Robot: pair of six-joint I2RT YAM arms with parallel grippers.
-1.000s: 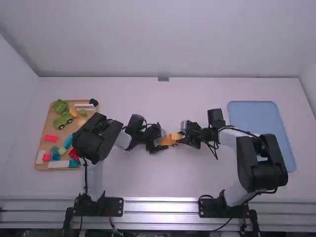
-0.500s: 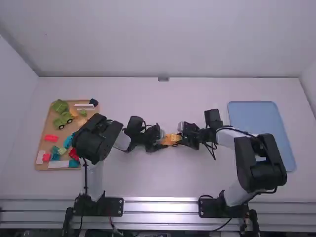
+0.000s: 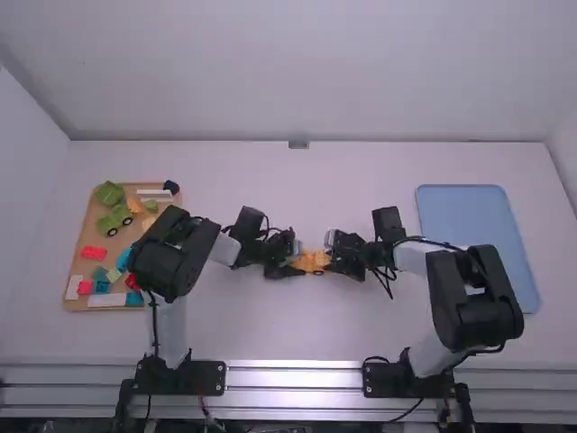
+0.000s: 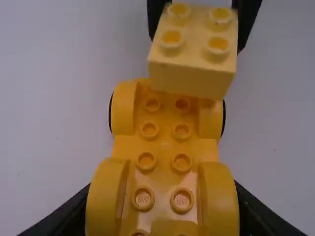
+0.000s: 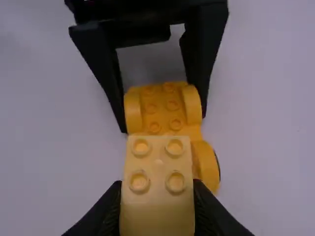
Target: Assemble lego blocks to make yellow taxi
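Note:
Near the middle of the table in the high view, the left gripper (image 3: 290, 265) and right gripper (image 3: 333, 262) face each other across the yellow-orange car base (image 3: 312, 261). In the left wrist view, my left gripper (image 4: 162, 211) is shut on the sides of the wheeled car base (image 4: 164, 147), its studs facing up. The right wrist view has my right gripper (image 5: 157, 209) shut on a pale yellow four-stud brick (image 5: 157, 164). That brick overlaps the base's far end in the left wrist view; whether they touch, I cannot tell.
At the left lies a wooden tray (image 3: 81, 240) with green vehicle parts (image 3: 115, 219), a red brick (image 3: 93, 253) and several other blocks. A blue tray (image 3: 478, 244) is at the right, beyond the right arm's elbow.
In the high view, my right gripper has shifted slightly down. The left gripper stays nearly in place, still around the car base.

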